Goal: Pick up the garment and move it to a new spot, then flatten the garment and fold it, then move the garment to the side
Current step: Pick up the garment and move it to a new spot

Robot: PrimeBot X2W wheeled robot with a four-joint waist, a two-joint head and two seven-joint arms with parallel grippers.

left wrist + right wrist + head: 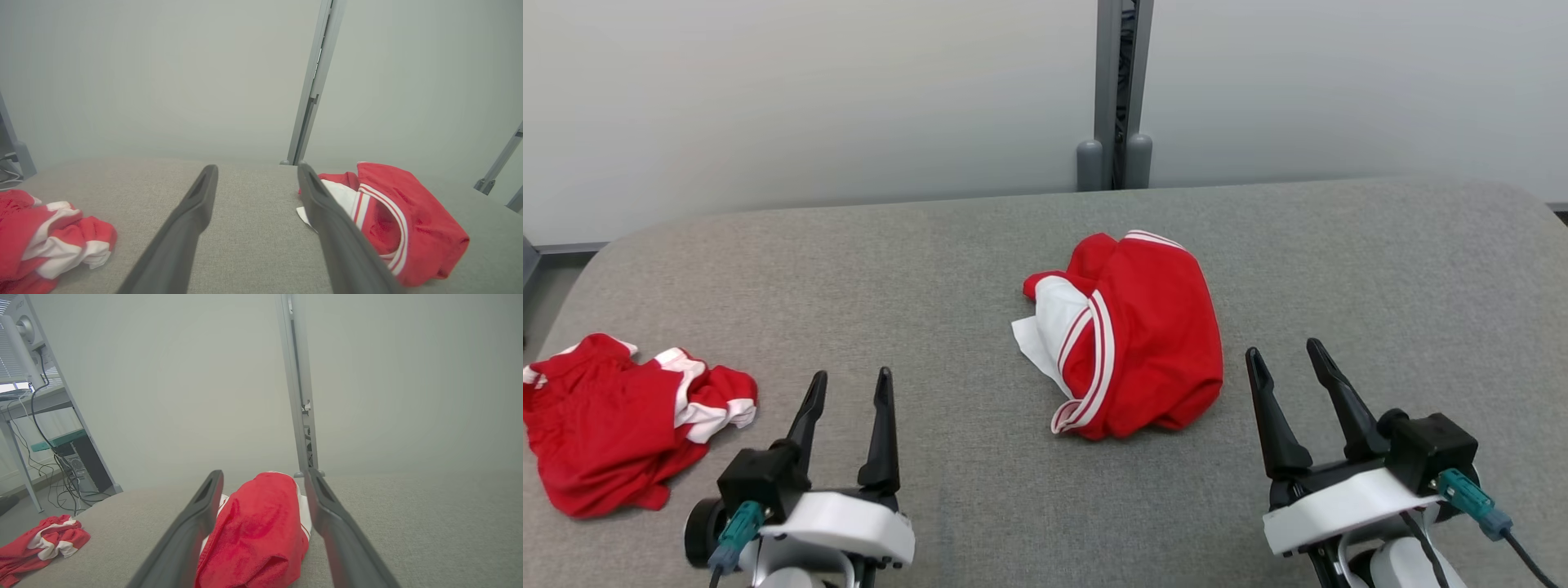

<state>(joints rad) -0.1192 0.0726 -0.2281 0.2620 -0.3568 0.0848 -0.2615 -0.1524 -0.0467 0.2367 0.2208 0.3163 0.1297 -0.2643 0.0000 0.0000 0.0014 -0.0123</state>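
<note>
Head view: a red garment (1152,335) with white stripes and a white lining lies bundled in a loose mound at the middle of the grey bench (947,269). A second, crumpled red-and-white garment (613,425) sits at the bench's left edge, well apart from the first. I cannot tell for certain which of the two the task means. I judge it is the middle one, since it lies between the arms. The left pincer (852,376) hangs with its fingers spread and empty, between the two garments. The right pincer (1284,349) is likewise spread and empty, just beside the mound's right edge.

Left wrist view: the left pincer (257,167) gapes over bare bench (253,228). The mound (408,220) lies to its right and shows a striped hem that curls up off the cloth.

Right wrist view: the right pincer (264,473) points at the mound (257,531), which shows between its fingers without being touched.

The fabric looks thin, light and limp. I judge it will sag, stretch and slide over itself when lifted. A pinch into the middle would likely gather several layers. The striped hem or a corner of it looks the surer hold, taken at two spread points so the cloth hangs open.
</note>
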